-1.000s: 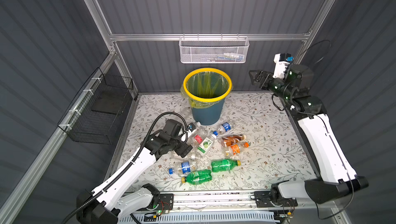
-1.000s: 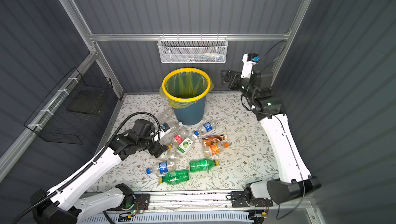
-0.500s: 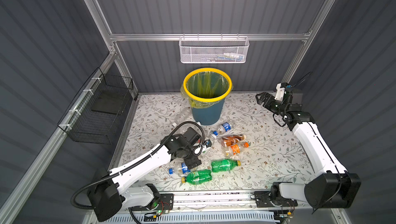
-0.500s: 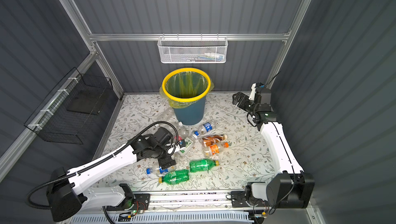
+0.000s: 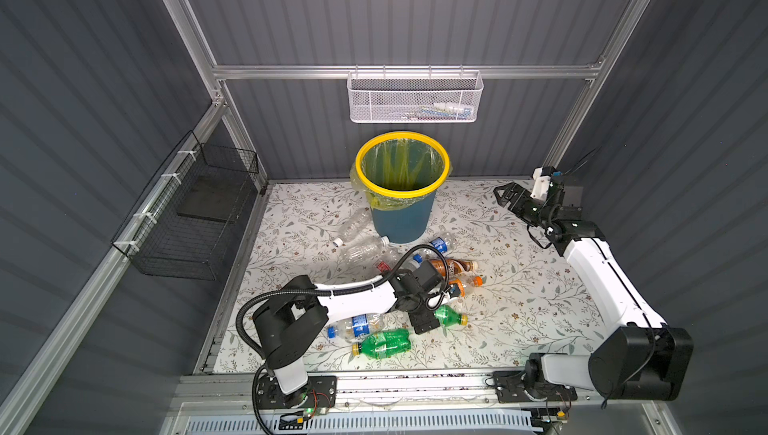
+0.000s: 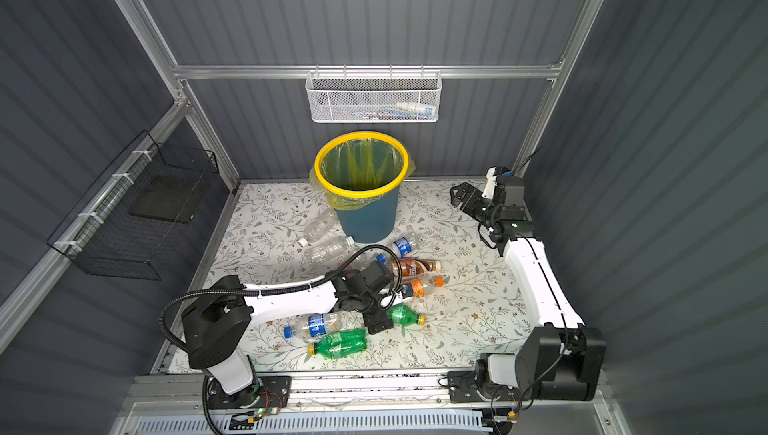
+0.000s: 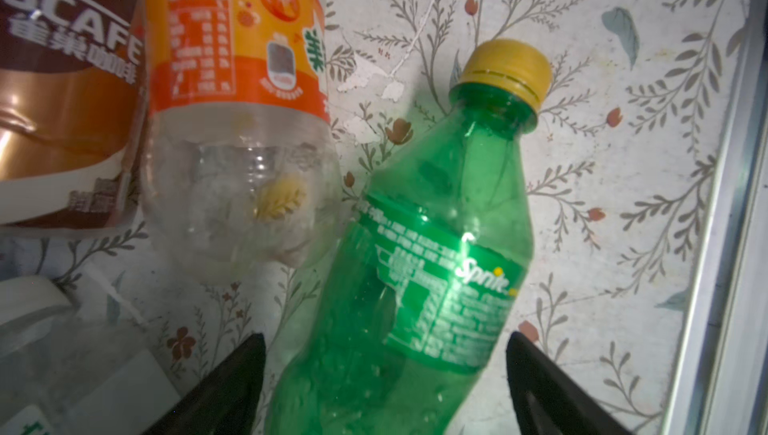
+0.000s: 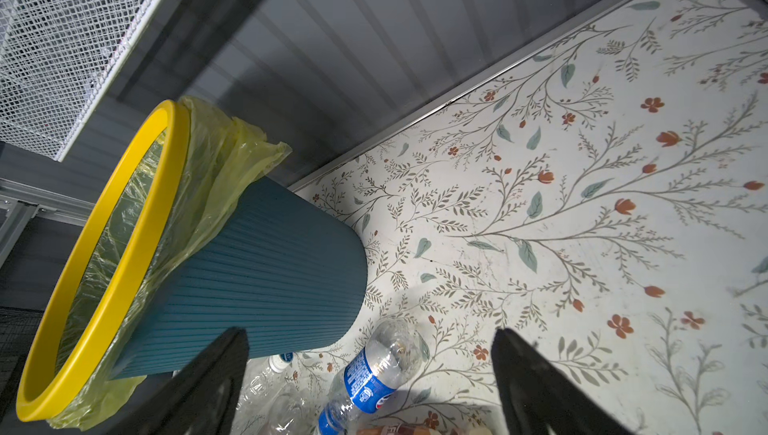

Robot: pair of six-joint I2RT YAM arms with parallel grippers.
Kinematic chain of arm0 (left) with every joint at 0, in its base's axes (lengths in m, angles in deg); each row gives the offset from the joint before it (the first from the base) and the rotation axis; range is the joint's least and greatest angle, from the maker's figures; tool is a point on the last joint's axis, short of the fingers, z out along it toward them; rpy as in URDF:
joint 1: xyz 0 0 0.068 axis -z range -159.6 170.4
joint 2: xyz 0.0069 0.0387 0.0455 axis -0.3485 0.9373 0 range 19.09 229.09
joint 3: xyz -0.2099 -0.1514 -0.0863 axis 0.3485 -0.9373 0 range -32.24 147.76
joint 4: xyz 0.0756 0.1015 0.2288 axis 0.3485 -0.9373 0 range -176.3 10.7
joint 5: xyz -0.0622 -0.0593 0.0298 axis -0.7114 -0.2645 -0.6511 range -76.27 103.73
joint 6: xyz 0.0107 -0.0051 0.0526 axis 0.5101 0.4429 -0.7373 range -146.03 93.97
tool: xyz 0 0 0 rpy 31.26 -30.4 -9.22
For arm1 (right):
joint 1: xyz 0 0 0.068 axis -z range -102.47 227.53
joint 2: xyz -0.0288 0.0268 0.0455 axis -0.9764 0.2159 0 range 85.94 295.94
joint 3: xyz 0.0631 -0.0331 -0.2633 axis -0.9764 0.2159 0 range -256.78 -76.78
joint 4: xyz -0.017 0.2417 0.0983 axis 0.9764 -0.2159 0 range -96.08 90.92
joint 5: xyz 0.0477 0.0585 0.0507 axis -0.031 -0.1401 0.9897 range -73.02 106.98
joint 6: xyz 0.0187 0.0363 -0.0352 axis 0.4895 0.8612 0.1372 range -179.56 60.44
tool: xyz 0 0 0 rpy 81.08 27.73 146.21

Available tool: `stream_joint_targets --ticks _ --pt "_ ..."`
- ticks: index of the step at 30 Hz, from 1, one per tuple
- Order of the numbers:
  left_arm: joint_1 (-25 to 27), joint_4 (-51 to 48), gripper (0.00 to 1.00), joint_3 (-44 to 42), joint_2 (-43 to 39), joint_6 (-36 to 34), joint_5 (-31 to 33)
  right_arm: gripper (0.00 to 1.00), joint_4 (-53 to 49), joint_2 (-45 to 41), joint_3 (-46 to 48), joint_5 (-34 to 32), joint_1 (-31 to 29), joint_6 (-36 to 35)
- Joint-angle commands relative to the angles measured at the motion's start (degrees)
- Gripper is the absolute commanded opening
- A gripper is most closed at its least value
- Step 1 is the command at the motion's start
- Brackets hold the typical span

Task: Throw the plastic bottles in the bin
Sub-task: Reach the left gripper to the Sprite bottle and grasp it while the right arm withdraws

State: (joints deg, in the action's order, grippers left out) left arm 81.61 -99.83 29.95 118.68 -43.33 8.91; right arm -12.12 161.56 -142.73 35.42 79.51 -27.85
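In front of the bin (image 5: pixel 401 221), the plastic bottles (image 5: pixel 365 248) are lying partly hidden under the left arm (image 5: pixel 353 300) in both top views. The left gripper (image 7: pixel 384 341) is gaping wide astride a green Sprite bottle (image 7: pixel 436 246) there, not clamping it; the right gripper (image 5: pixel 503 196), beside the bin, is hanging open and empty. Only the left wrist view is showing that bottle's label, base cut off.

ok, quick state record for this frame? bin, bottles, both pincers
bin: upright at the back of the table, no bottle visible inside
bottles: all lying on the table in front of the bin
left pincer: open, jaws either side of the green Sprite bottle, not closed on it
right pincer: open, empty, above the table, facing the bin
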Motion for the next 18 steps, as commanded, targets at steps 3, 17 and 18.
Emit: stream_joint_targets --ticks 3,17,18 --pt "0.5 2.5 0.9 2.1 2.1 -0.3 -2.1 0.92 2.5 -2.4 2.1 2.3 0.8 0.6" --pt "1.5 -0.9 0.77 -0.6 1.9 -1.3 -1.8 0.92 4.1 -4.8 6.4 2.3 1.4 2.8" --pt "1.5 -0.5 0.74 -1.2 1.4 -0.9 -1.7 0.92 4.4 -4.9 6.6 2.4 1.4 3.1"
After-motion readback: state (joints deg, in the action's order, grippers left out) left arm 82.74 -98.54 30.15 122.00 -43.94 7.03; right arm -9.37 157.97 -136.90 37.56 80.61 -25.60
